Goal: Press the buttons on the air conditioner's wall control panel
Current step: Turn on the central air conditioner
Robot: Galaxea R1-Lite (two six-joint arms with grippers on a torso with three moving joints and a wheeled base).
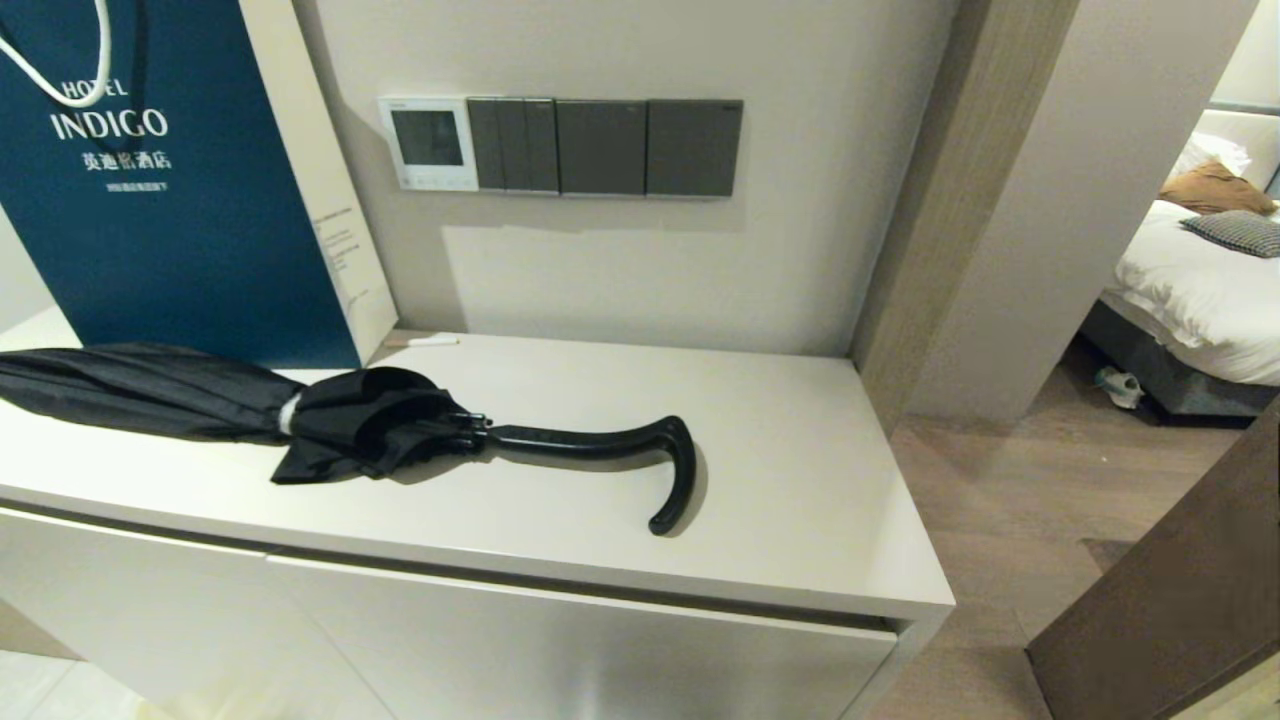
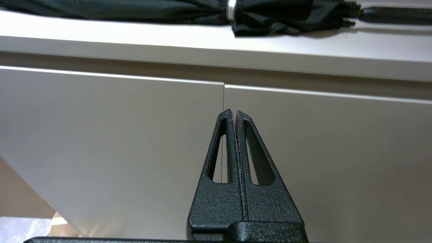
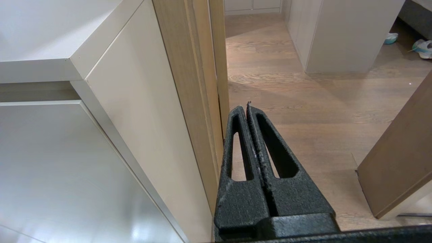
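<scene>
The air conditioner's wall control panel [image 1: 429,143] is a small white square thermostat with a dark grey screen, on the wall above the cabinet. Its row of tiny pale buttons [image 1: 437,183] runs along its lower edge. Neither gripper shows in the head view. My left gripper [image 2: 234,113] is shut and empty, low in front of the cabinet doors, below the cabinet top. My right gripper [image 3: 245,108] is shut and empty, low beside the cabinet's right end, over the wood floor.
Dark grey switch plates [image 1: 610,147] sit right of the thermostat. A black folded umbrella [image 1: 330,415] lies across the cabinet top [image 1: 800,470]; it also shows in the left wrist view [image 2: 263,15]. A blue hotel bag [image 1: 170,190] stands at back left. A wooden post [image 1: 930,210] stands right.
</scene>
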